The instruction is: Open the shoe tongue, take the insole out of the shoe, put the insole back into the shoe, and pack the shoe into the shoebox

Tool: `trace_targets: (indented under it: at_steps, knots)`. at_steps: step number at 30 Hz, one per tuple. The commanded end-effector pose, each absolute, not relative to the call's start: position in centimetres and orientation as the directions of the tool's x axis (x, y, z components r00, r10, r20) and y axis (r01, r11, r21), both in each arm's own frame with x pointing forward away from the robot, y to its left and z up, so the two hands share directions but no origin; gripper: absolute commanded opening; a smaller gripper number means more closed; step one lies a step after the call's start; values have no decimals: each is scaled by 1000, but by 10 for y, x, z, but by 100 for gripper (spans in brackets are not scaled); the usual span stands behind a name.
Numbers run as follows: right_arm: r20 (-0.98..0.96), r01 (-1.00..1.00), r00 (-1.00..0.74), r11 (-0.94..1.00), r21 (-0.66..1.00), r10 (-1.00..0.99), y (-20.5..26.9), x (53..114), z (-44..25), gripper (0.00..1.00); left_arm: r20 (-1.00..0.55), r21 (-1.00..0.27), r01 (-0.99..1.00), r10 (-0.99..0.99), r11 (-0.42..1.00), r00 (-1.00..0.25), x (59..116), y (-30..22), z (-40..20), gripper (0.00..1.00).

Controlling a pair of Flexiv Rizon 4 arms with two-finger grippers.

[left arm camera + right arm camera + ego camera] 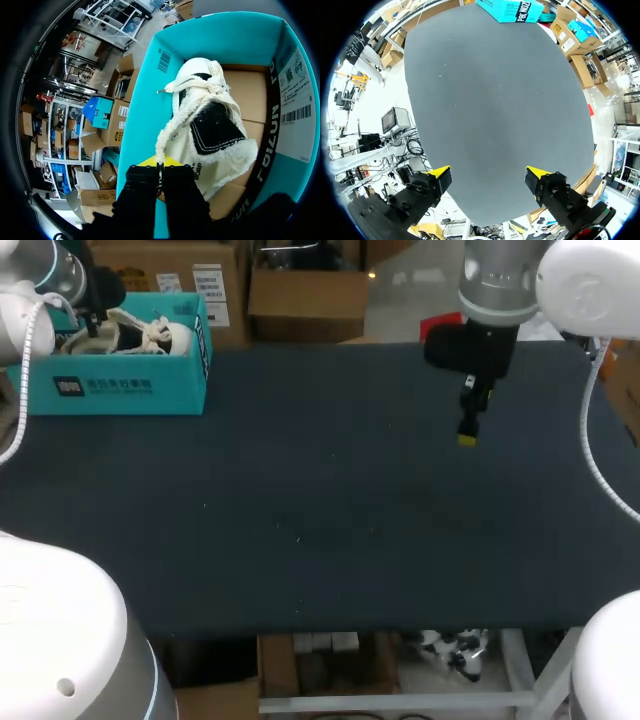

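Observation:
The teal shoebox stands at the table's far left corner, and a white fleece-lined shoe lies inside it. My left gripper hangs over the box's left end. In the left wrist view its yellow tips are nearly shut, with the shoe's fleece edge held between them. They sit just above the shoe's heel end, close to the box wall. The shoe's black tongue shows, edged with fleece. My right gripper hovers above the table's far right, open and empty.
The dark table top stretches between the box and my right arm, and it fills the space under the right fingers. In the right wrist view the shoebox lies far ahead of those fingers.

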State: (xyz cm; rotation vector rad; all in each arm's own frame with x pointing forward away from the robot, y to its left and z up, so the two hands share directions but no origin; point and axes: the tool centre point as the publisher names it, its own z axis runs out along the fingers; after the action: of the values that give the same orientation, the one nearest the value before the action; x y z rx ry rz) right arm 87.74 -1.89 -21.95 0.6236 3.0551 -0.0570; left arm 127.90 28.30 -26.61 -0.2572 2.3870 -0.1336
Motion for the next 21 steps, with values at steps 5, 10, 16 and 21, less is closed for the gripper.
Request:
trace_targets:
  at_steps: [5, 10, 16, 21]
  knots:
    - [-30, 393, -920, 919, -33, 392, -19, 877, -219, 100, -657, -191, -107, -208, 976, -725, 1276, 290, -266, 43]
    - [-30, 393, -920, 919, -33, 392, -19, 877, -219, 100, -651, -196, -75, -187, 978, -736, 1271, 290, -267, 49]
    - [-30, 393, -920, 919, -33, 392, -19, 877, -219, 100, -630, -191, -76, -182, 979, -755, 1279, 283, -274, 58]
    - [-30, 393, -920, 919, -33, 392, -19, 877, -219, 100, -598, -202, -94, -199, 975, -777, 1290, 276, -285, 13]
